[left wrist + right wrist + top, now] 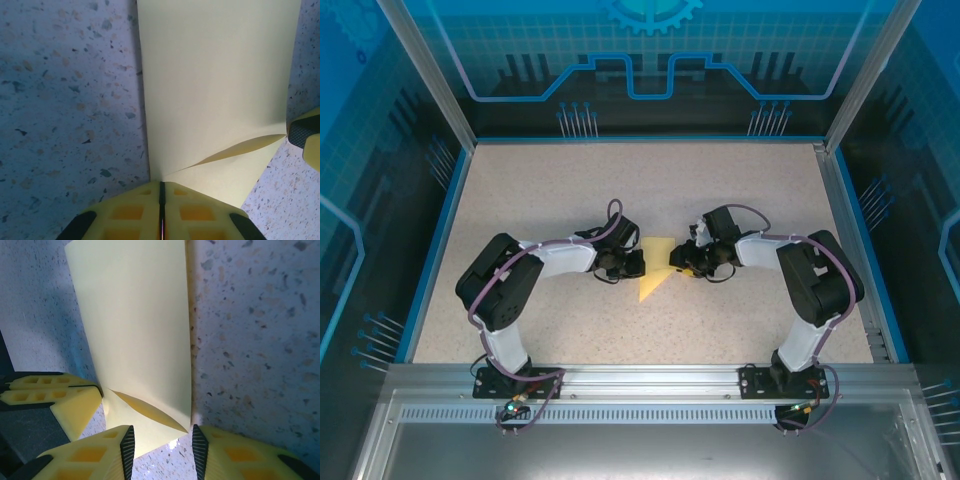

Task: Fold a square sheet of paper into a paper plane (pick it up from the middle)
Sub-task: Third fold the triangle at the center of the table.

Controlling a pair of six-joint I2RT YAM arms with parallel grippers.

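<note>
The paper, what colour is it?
The paper is plain pale yellow, with no pattern. The left wrist view shows it best.

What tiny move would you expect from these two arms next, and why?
Probably the right fingers closing on the pale-yellow square sheet of paper. They stand open astride its raised near edge, while the left fingers are already shut on another part of the sheet, so a second pinch seems due.

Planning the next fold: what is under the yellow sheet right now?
Speckled table shows beside the square sheet of paper; the patch beneath is covered. By the left gripper, jaws shut on its edge, a lower paper layer peeks from under the top one.
</note>
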